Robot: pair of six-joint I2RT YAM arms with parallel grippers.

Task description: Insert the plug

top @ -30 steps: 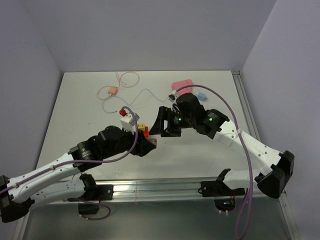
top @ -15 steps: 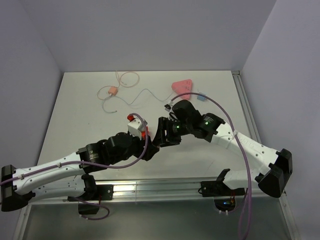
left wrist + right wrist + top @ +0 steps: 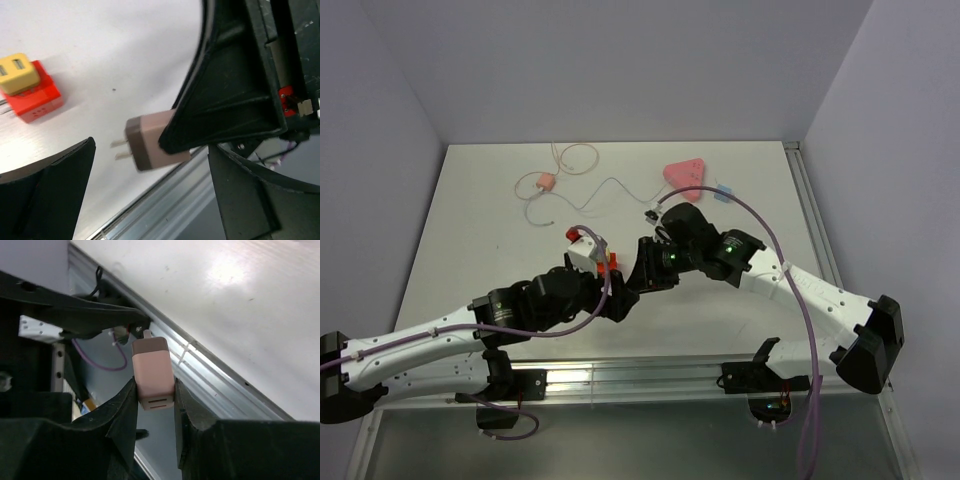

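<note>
Light-blue plug [image 3: 723, 193], one, from above at the table's one o'clock, beside the pink socket strip [image 3: 684, 173], left wrist view, left gripper [image 3: 150, 148] gaping around one two-pronged mauve adapter [image 3: 150, 137], right wrist view, right gripper [image 3: 154, 389] clamped on that adapter.

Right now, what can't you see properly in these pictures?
Top view: the light-blue plug is too small for detail; neither wrist view shows it.
Top view: the two wrists mostly hide the pink charger.
Left wrist view: the right gripper covers the charger's back end.
Right wrist view: the charger's prongs point away, barely showing.
</note>
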